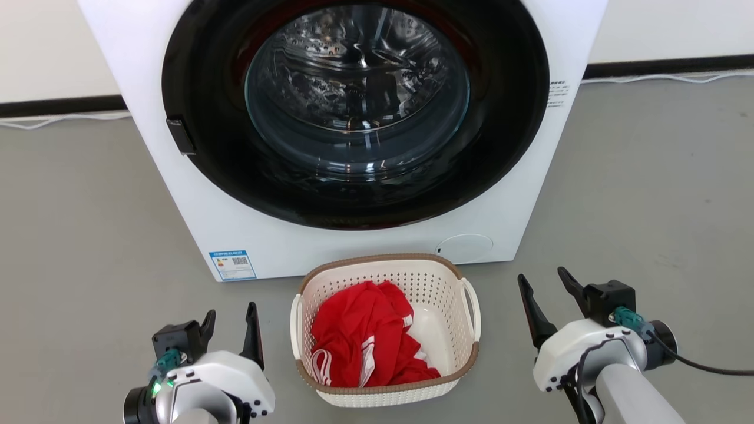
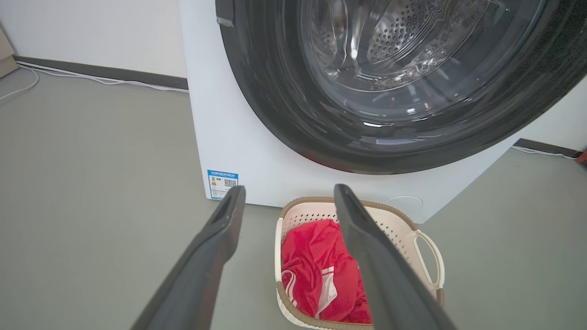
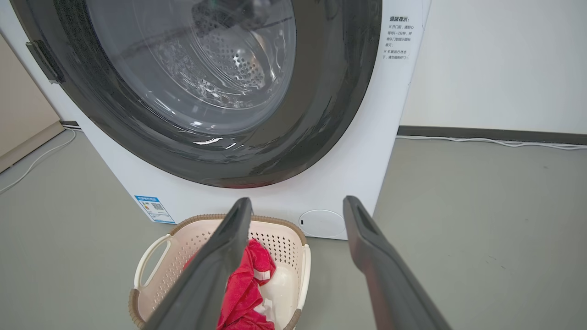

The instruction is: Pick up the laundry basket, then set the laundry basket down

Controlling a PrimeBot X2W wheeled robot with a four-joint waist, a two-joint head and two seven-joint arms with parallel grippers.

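The laundry basket (image 1: 439,288) is cream-white and perforated, with a brown rim and white loop handles. It stands on the grey floor just in front of the washing machine, holding red clothing (image 1: 368,338). My left gripper (image 1: 231,328) is open, down to the basket's left, apart from it. Off to the basket's right, my right gripper (image 1: 549,288) is open too, clear of the handle. In the left wrist view the basket (image 2: 394,227) lies past my empty fingers (image 2: 215,238). The right wrist view has the basket (image 3: 183,247) at lower left behind one of my fingers (image 3: 229,247).
A big white washing machine (image 1: 353,235) with a dark round door stands right behind the basket. Behind it, a wall with a black skirting strip and white cables (image 1: 665,76) runs along the floor. Open grey floor (image 1: 636,194) lies on both sides.
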